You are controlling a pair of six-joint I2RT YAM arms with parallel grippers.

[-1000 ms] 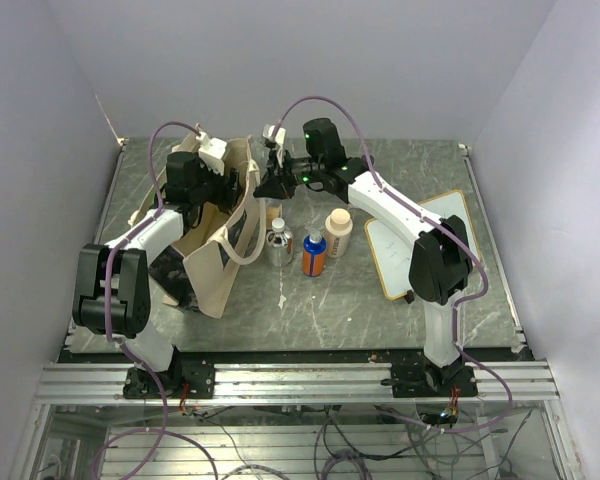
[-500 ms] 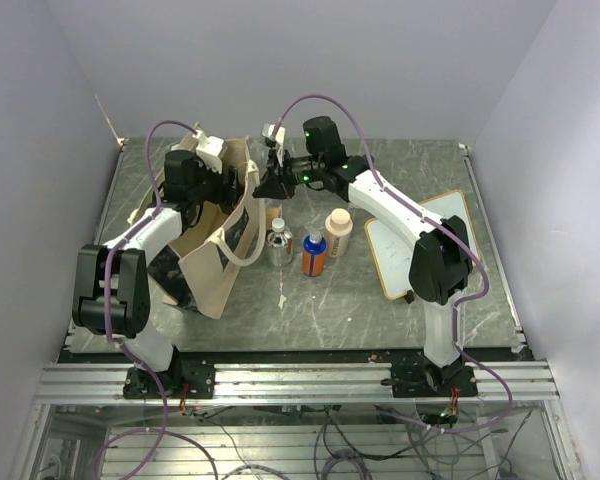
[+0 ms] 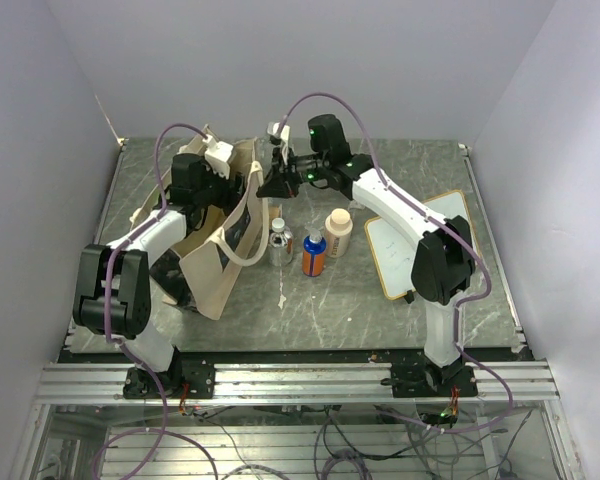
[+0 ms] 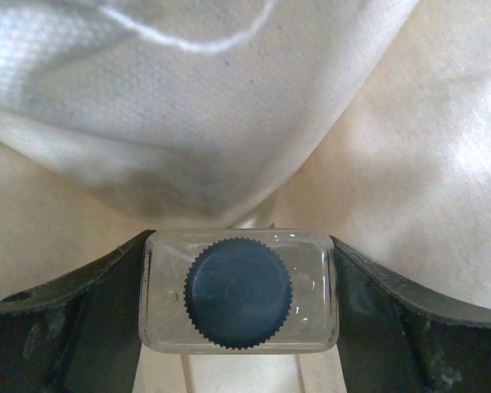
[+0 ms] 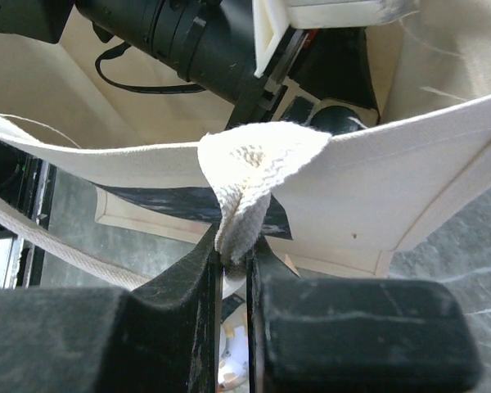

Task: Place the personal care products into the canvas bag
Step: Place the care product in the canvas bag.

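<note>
The beige canvas bag [image 3: 212, 262] stands open at the left of the table. My left gripper [image 4: 239, 295] is inside the bag's mouth, shut on a clear bottle with a dark cap [image 4: 239, 291]; cloth [image 4: 188, 106] fills the view behind it. My right gripper [image 5: 236, 262] is shut on the bag's strap handle [image 5: 245, 176] at the rim and holds it up; it shows in the top view [image 3: 278, 183] too. On the table stand a silver bottle [image 3: 279, 243], a blue-and-orange bottle [image 3: 314, 254] and a cream bottle [image 3: 338, 232]. The second clear bottle is out of view.
A wood-framed whiteboard [image 3: 420, 240] lies on the table at the right, under my right arm. A small white scrap [image 3: 282, 297] lies in front of the bottles. The left arm's camera mount [image 5: 327, 12] is close above the bag rim.
Both grippers have shifted slightly right. The bag's mouth has been pulled a little wider. The bottles on the table have not moved.
</note>
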